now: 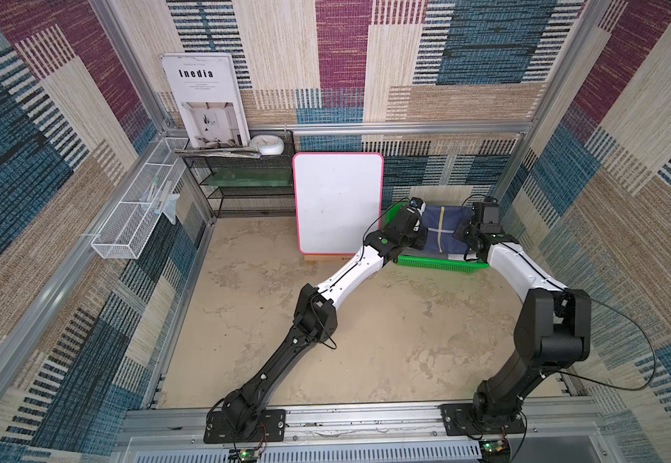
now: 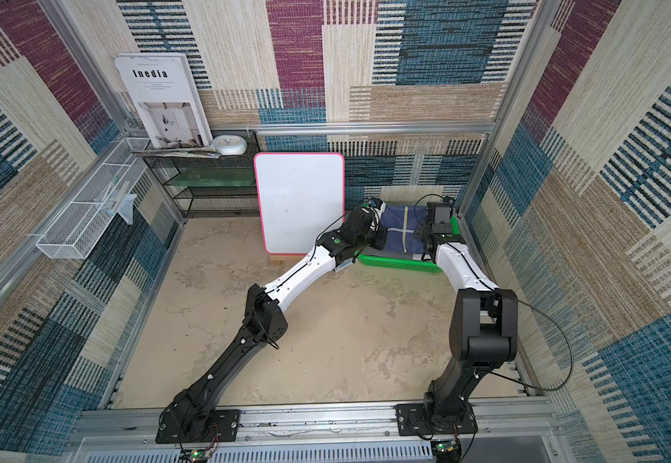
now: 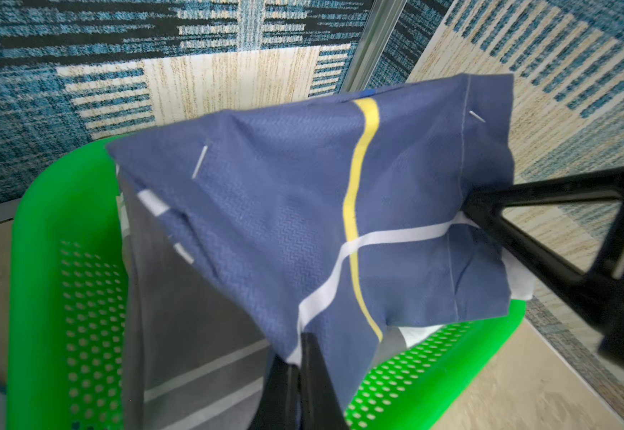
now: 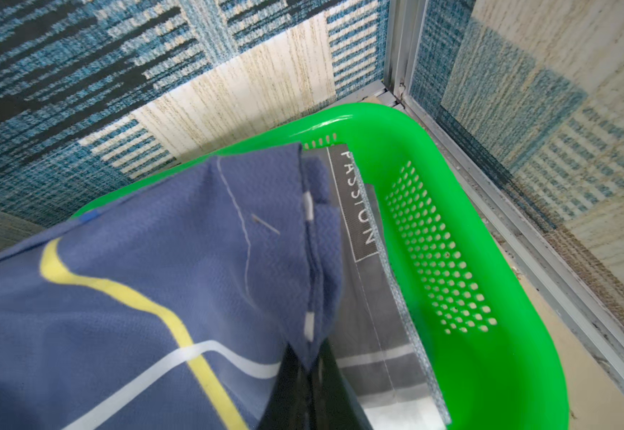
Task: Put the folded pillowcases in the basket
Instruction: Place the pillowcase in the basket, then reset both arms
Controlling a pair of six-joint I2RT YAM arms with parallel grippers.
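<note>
Left wrist: pillowcase (image 3: pixel 284 208) (navy) over basket (image 3: pixel 42 260)

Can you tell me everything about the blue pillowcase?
The pillowcase is dark blue woven-looking cloth with one yellow stripe crossed by a white one, folded and a bit rumpled. The left claw and right claw each pinch an edge, holding it over the green basket, above a gray folded cloth lying inside.
</note>
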